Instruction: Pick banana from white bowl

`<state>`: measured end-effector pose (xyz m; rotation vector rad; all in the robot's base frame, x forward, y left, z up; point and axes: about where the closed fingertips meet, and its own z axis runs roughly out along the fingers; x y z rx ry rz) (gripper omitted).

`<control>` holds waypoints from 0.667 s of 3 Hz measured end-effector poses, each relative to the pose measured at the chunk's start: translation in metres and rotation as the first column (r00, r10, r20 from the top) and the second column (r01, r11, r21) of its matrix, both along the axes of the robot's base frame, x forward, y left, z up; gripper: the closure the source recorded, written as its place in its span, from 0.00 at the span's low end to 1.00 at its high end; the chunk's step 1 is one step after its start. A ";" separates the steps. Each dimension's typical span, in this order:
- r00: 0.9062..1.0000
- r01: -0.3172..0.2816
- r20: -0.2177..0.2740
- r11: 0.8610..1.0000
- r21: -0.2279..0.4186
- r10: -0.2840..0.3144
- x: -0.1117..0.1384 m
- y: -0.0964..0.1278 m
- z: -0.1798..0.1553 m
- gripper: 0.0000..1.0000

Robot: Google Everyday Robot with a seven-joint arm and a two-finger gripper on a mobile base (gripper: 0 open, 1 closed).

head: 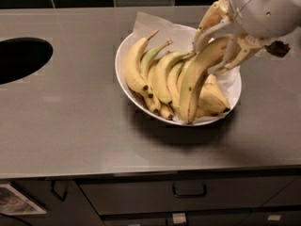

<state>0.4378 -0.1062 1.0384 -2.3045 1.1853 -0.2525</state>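
drawers [189, 190]: sitting below the white bowl [120, 79], in the cabinet front.
worktop [70, 126]: carrying the white bowl; a dark round hole [19, 58] is lying well left of the bowl.
banana [192, 91]: hanging steeply tilted over the bowl's right half, with its lower tip pointing down at the bowl's front rim.
other bananas [150, 74]: lying in the bowl's left and middle, on white paper [155, 25].
hand [205, 59]: reaching down and leftward from above the bowl's far right edge, fingers clenching the banana's upper part.

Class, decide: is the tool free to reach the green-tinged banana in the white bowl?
Probably not: the tool, above the right side of the white bowl, is shut on the long yellow banana.
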 end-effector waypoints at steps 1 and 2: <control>0.996 0.020 0.088 0.999 0.039 -0.023 -0.022 -0.011 0.021 1.00; 0.995 0.018 0.098 0.999 0.042 -0.022 -0.024 -0.010 0.025 1.00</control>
